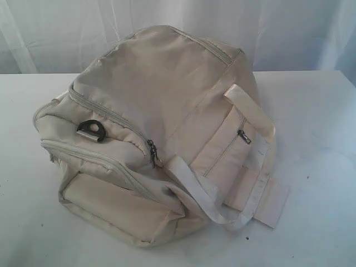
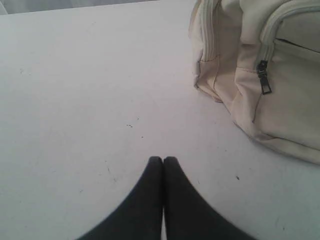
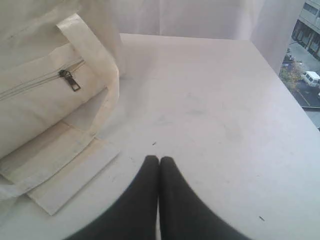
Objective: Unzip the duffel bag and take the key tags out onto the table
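Backdrop: sheer white curtain [image 1: 300, 33] across the whole background, soft vertical folds. Right wrist view: past the curtain's edge, a street [image 3: 302, 95] outside (seen from above), white van [image 3: 311, 78] parked near a grey building [image 3: 311, 22].

A: How many bags and tables are there?
B: One bag [image 1: 167, 94], one table [image 1: 317, 183].
A: And grippers?
B: Two: left gripper [image 2: 163, 159], right gripper [image 3: 159, 158]. One D-ring [image 1: 92, 130] too.
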Controlling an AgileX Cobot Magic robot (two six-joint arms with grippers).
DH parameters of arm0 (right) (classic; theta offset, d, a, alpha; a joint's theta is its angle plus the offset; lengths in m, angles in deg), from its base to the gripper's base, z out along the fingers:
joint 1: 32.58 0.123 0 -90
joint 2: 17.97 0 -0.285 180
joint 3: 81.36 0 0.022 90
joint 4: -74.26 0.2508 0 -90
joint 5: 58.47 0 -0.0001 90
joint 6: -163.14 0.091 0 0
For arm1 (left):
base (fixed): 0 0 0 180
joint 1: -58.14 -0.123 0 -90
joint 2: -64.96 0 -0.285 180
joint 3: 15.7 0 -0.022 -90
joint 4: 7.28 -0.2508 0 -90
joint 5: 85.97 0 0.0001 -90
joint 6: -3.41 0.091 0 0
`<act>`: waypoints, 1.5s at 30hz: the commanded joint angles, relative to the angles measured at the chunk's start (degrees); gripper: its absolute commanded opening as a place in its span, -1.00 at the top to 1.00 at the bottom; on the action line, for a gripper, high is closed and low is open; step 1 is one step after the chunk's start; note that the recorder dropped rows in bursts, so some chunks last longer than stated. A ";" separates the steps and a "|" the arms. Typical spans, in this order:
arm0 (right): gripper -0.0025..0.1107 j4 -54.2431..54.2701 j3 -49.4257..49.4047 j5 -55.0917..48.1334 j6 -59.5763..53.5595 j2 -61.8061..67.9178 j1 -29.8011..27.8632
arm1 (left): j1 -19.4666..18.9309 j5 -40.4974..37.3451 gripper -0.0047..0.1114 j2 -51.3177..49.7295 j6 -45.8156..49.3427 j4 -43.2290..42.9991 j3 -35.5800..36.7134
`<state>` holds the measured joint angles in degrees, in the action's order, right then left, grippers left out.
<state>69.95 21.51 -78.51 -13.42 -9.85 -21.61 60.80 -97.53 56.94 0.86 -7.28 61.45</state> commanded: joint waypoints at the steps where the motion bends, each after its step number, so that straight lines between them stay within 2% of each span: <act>1: 0.96 -0.33 -0.08 0.09 -0.14 -0.34 -0.19 | -0.24 0.01 0.92 0.23 -0.25 0.00 0.06; 16: 0.96 -0.33 -0.08 0.09 -0.14 -0.34 -0.07 | -0.24 0.26 0.92 0.23 -0.25 -0.31 0.06; 20: 0.96 -0.33 -0.08 0.09 -1.17 -0.34 -0.06 | -0.24 5.29 0.92 0.23 -0.26 -0.46 0.06; 22: 0.96 -0.33 -0.08 0.09 -1.17 -0.34 -0.06 | -0.24 13.25 0.92 0.23 -0.09 -0.56 0.06; 26: 0.96 -0.33 -0.08 0.09 -1.17 -0.34 -0.06 | -0.24 37.81 0.92 0.23 -1.21 -0.56 0.06; 27: 0.96 -0.33 -0.08 0.09 -1.17 -0.34 -0.06 | -0.24 45.88 0.92 0.23 -4.68 -0.56 0.06; 29: 0.96 -0.21 -0.08 0.09 -1.18 -0.34 -0.06 | -0.24 56.42 0.92 0.23 -6.66 -0.44 0.06; 32: 0.96 -0.21 -0.08 0.09 -1.18 -0.34 -0.06 | -0.24 60.13 0.92 0.23 -7.34 0.00 -0.21; 38: 0.96 -0.32 -0.08 0.09 -1.18 -0.34 -0.06 | -0.24 55.43 0.92 -2.05 -10.90 0.00 -12.36; 41: 0.96 -0.32 -0.08 0.09 -1.18 -0.34 -0.06 | -0.24 49.56 0.92 -7.07 -19.47 0.00 -20.62; 43: 0.96 -0.32 -0.08 0.09 -1.18 -0.34 -0.06 | -0.24 38.62 0.92 -11.12 -22.36 0.00 -27.29; 45: 0.96 -0.32 -0.08 0.09 -1.18 -0.34 -0.06 | -0.24 20.39 0.92 -16.06 -23.04 -0.53 -34.40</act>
<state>69.95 21.51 -78.51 -14.12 -9.85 -21.61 60.80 -56.87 46.45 -19.23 -7.28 35.51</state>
